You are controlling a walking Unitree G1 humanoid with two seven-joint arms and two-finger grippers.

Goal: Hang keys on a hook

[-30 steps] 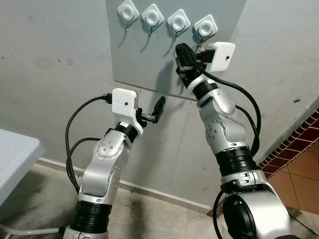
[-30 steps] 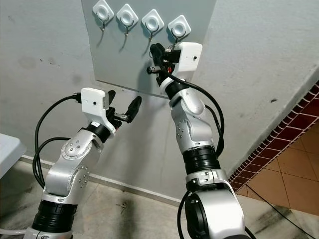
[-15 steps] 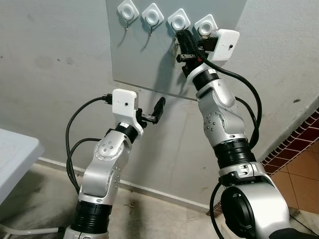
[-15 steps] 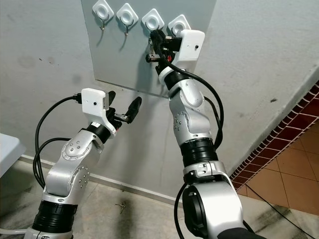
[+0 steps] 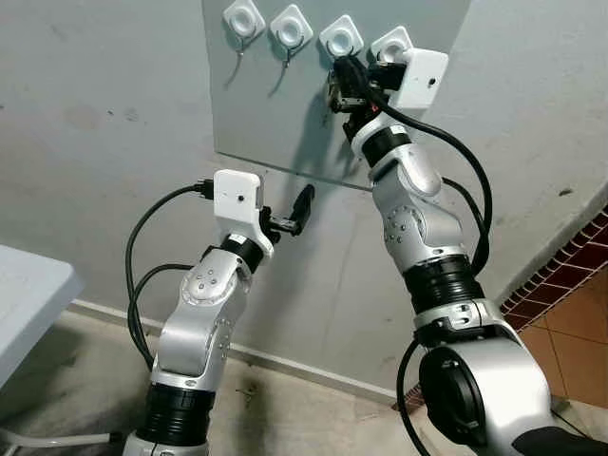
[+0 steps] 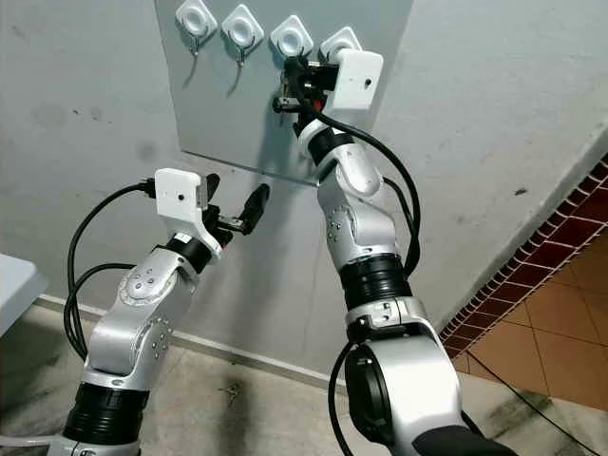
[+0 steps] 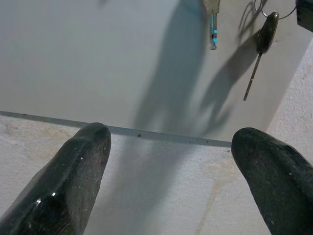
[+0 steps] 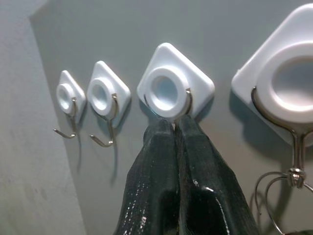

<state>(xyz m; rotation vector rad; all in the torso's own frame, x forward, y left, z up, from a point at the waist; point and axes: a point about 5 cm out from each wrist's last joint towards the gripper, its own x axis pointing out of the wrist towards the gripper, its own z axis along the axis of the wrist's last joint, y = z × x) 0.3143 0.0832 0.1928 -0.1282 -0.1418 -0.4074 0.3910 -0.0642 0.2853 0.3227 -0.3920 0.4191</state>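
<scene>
Reaching up to the top edge of the flat grey wall panel (image 5: 275,104), the right gripper (image 8: 175,128) has its 2 long black fingers pressed together, tips touching the wire of the third white diamond-shaped hook (image 8: 175,83), counted from the panel's left edge. Nothing can be seen pinched between those tips from the right wrist view. In the head views the same gripper (image 5: 339,81) sits just below that hook, with some small metal and red parts beside it, too small to tell apart.

Just beside it, toward the panel's right edge, the fourth white hook (image 8: 293,83) carries a thin wire key ring (image 8: 274,188) on its metal prong. In the left wrist view a dark-headed key with a slim shaft (image 7: 258,54) hangs from a ring against the panel, and a second key with a blue stripe (image 7: 213,29) hangs near it. The first white hook (image 8: 67,95) and the second white hook (image 8: 105,95) sit toward the panel's left edge, each with a bare prong.

Lower down, the left gripper (image 5: 299,211) is held near the panel's bottom edge with its 2 fingers (image 7: 73,181) spread wide and nothing between them. A white table corner (image 5: 28,294) shows by the wall at the robot's left.
</scene>
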